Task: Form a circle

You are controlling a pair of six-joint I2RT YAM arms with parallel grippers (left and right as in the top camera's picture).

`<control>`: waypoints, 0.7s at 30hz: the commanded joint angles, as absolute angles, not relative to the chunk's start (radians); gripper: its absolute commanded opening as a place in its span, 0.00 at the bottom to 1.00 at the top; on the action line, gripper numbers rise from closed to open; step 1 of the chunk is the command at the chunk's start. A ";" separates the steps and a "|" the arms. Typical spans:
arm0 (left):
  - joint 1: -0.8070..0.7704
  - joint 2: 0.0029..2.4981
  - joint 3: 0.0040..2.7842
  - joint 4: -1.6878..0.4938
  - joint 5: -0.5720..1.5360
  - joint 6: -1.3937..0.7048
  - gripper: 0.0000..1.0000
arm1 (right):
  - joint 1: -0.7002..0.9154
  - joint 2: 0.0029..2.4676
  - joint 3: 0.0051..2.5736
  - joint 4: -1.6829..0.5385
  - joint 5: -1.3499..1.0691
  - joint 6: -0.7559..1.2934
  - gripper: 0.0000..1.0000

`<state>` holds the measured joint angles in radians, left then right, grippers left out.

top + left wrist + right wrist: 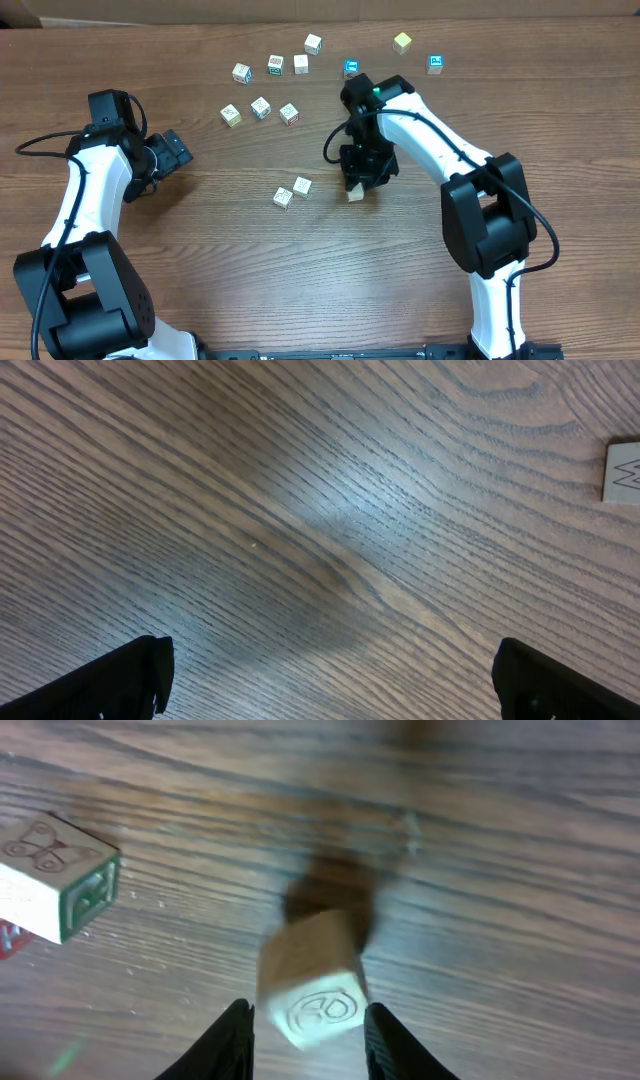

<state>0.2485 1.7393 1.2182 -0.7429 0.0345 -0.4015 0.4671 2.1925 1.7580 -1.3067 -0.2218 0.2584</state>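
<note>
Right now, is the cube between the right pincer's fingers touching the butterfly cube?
Apart. Right wrist view shows bare wood between the cube and the butterfly cube.

White link shells and black joint housings on left arm [72, 200], frame left, and right arm [430, 135], frame right. Black cables [35, 145] alongside. Green light [378, 93] upper centre. All-black left claw [180, 150] and right claw [362, 178].

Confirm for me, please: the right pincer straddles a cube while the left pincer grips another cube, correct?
Not quite: the left pincer grips nothing; the left wrist view shows it wide open over bare table. The right pincer does straddle a cube.
</note>
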 commanded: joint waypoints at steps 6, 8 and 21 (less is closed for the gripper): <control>0.247 1.746 1.222 -0.744 0.043 -0.408 1.00 | 0.477 2.160 1.753 -1.306 -0.216 0.262 0.52; 0.247 1.746 1.222 -0.744 0.043 -0.408 1.00 | 0.477 2.160 1.753 -1.295 -0.191 0.262 0.54; 0.247 1.746 1.222 -0.744 0.043 -0.408 1.00 | 0.477 2.160 1.753 -1.312 0.028 0.505 0.50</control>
